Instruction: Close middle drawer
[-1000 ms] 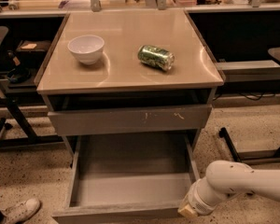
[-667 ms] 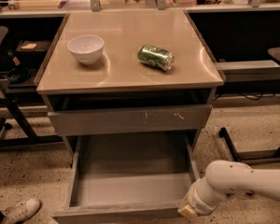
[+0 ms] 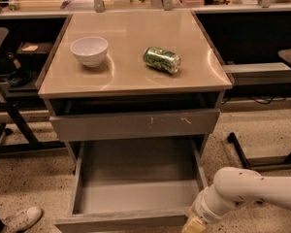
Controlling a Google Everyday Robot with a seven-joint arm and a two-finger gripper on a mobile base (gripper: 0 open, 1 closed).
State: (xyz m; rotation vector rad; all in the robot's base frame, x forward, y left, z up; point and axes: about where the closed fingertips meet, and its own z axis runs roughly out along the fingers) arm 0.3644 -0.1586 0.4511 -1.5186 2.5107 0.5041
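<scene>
1. Cabinet – grey body under a glossy tan top. It stands on a speckled floor in front of a long bench, and it takes up the middle of the view.

2. Middle drawer – wide, shallow, with a grey box interior. We record it pulled far out towards the camera, below the upper drawer and well clear of the cabinet face. Its plain front edge sits at the bottom of the view.

3. Upper drawer front – taller and grey, with yellowish scratch marks right of centre. It stands a little proud of the cabinet, leaving a dark gap beneath the top.

4. Robot arm – a white, rounded casing that enters from the lower right and slopes down to the left.

5. Bowl – white, upright, on the left half of the tan top.

6. Drink can – green, lying on its side, right of the bowl and apart from it.

7. Shoe – white, on the floor at the lower left, left of the open drawer.

8. Gripper – a yellowish tip at the end of the arm, low in the view, just beside the right front corner of the middle drawer. It appears to meet that corner, though the frame edge cuts it off. We cannot tell its state.
</scene>
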